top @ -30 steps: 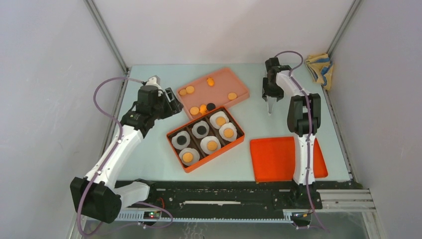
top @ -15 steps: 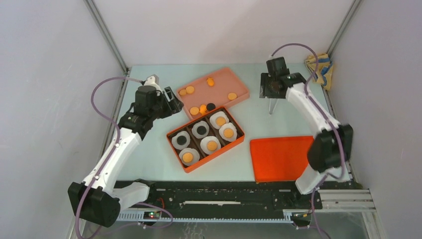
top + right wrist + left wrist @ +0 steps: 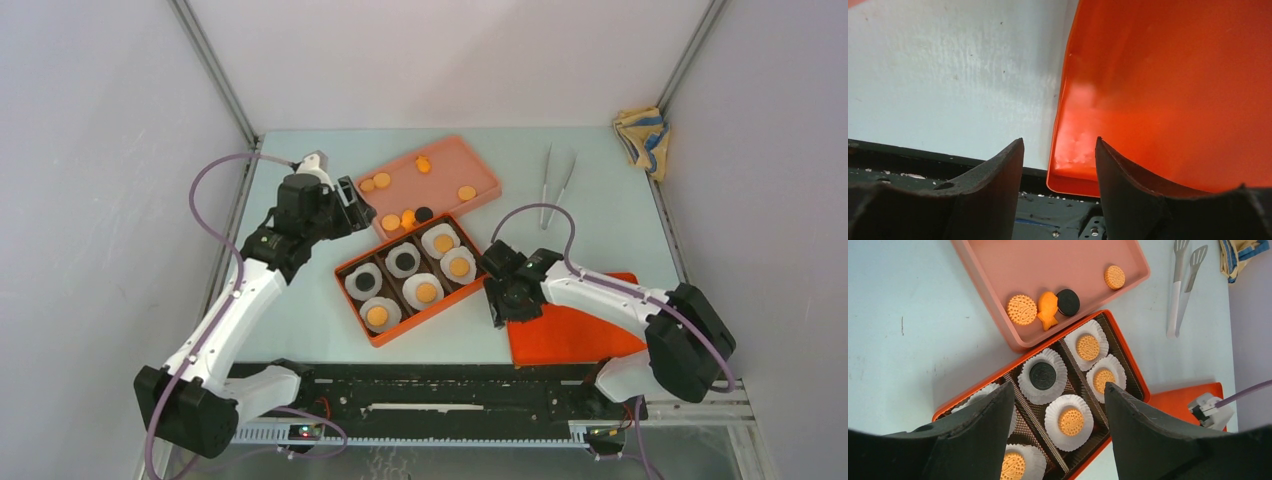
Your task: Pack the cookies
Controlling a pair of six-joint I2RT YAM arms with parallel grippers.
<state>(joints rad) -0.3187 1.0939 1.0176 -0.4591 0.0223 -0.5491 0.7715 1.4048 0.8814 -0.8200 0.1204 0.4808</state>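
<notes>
Several cookies, orange and one black (image 3: 424,213), lie in a pink tray (image 3: 440,180); the left wrist view shows a round orange one (image 3: 1021,309), a fish-shaped orange one (image 3: 1047,304) and the black one (image 3: 1068,302). An orange box (image 3: 440,310) holds white paper cups, each with a cookie, such as this one (image 3: 1069,421). My left gripper (image 3: 345,203) is open and empty above the box's left end (image 3: 1059,387). My right gripper (image 3: 496,303) is open, its fingers on either side of the near left corner of an orange lid (image 3: 1173,75).
Metal tongs (image 3: 555,185) lie on the table at the back right, also in the left wrist view (image 3: 1180,285). A yellow and blue cloth (image 3: 640,135) sits in the back right corner. The lid (image 3: 580,320) lies flat near the table's front edge, by the black rail.
The right gripper has left the tongs on the table at the back and swung down to the lid's left edge. The left arm has hardly moved.
</notes>
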